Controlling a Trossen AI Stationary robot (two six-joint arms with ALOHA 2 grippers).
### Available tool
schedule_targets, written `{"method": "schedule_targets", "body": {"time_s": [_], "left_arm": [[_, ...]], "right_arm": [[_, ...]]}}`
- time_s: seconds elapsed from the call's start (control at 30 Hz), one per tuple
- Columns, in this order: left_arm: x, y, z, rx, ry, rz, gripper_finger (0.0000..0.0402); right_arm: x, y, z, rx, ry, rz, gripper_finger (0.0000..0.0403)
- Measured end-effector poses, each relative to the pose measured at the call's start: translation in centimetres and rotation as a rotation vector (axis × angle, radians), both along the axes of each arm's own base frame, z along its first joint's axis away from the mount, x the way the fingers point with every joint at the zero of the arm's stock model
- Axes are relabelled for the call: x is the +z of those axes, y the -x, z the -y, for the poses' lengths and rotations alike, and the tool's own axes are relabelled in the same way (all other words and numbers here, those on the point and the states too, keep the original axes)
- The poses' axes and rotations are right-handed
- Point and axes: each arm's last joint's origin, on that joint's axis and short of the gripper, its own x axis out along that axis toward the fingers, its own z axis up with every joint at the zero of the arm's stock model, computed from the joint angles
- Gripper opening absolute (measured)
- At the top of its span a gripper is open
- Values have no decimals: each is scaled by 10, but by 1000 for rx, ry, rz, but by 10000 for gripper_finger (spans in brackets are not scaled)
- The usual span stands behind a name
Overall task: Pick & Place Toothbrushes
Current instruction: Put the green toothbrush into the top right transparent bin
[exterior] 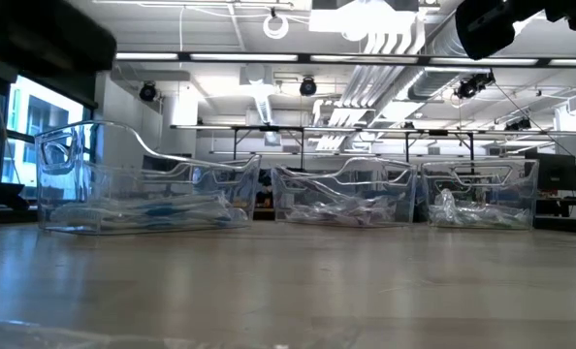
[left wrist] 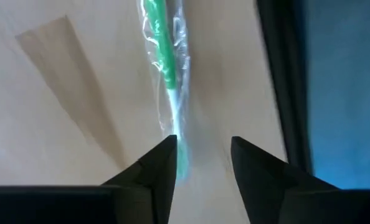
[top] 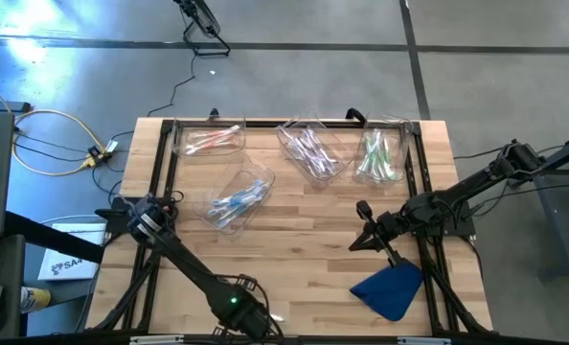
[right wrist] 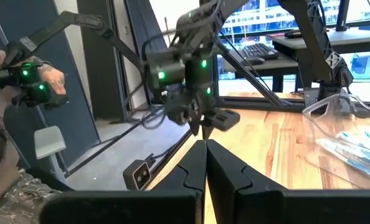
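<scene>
A pick is judged to be in hand: the left gripper [left wrist: 202, 163], its fingers parted, is held at the table's near edge over a green wrapped toothbrush [left wrist: 167, 68] lying on the wood, so lowering and closing is called for next, while the right gripper [right wrist: 205, 163], fingers pressed together, is parked by the blue cloth [top: 392, 287]

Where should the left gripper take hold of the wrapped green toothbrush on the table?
Probably mid-handle, from straight above. The green toothbrush lies flat on the table, and the open left gripper has one finger at its near end, so its fingers should straddle the thin shaft crosswise.
</scene>
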Motion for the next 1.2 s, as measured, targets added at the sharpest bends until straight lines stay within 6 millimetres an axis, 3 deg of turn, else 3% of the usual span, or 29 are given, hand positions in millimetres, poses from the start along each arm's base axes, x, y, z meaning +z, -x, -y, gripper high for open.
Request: {"method": "schedule_targets", "body": {"time_s": [0.6, 0.73, 0.97, 1.2], "left_arm": [[-42, -12, -1, 20, 3, -15, 146], [-46, -11, -2, 53, -4, -26, 116], [-47, -11, -4, 43, -36, -27, 16], [-40, -9, -11, 44, -48, -52, 6]], "right_arm": [[-1, 0, 0, -3, -17, -19, 3], [-1, 0, 0, -3, -20, -20, 3], [-1, 0, 0, -4, -21, -19, 3], [5, 6, -1, 127, -117, -38, 3]]}}
